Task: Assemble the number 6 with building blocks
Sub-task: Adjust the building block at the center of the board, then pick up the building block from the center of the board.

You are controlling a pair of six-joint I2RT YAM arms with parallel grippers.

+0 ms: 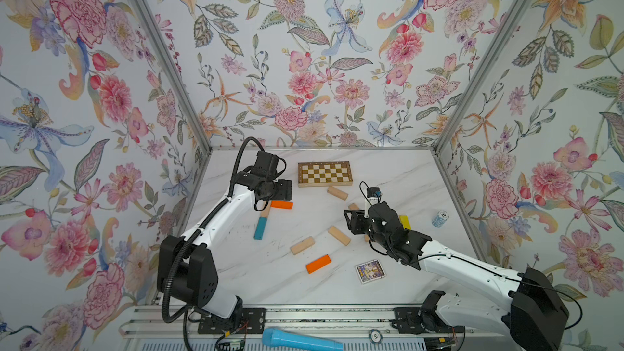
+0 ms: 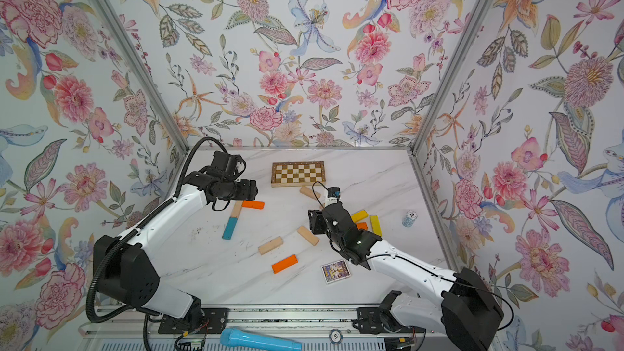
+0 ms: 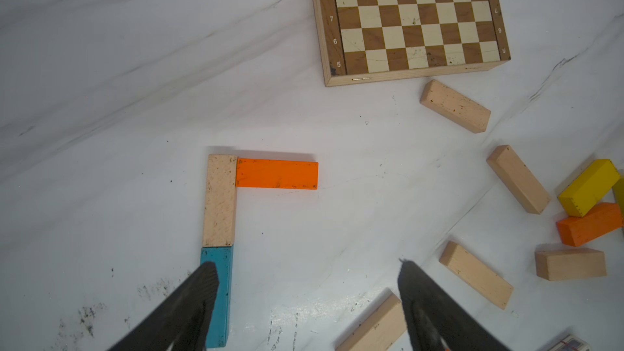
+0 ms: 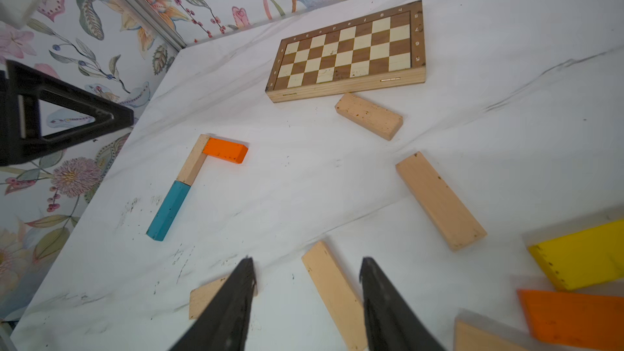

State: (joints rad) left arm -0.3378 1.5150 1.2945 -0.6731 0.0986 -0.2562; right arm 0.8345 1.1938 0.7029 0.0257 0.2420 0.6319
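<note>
ok so in both top views the start of my 6 sits on the tabletop (image 1: pixel 253 281) right by my left claw (image 1: pixel 271 197): teal block (image 1: pixel 260 227) and pale block (image 1: pixel 266 211) end to end, orange block (image 1: pixel 281 204) sticking off the far end, while the spare blocks lie scattered nearer my right claw (image 1: pixel 347 222). Left wrist view: the left claw's fingers are spread wide with nothing in them, one over the teal block, and the three pieces touch in a neat corner. Right wrist view: the right claw's fingers are apart, not clamped on anything, and a loose pale block (image 4: pixel 332 295) lies between them, long axis running pretty much straight out from the claw, so my guess is the right arm is the one to pinch it across its narrow sides
</note>
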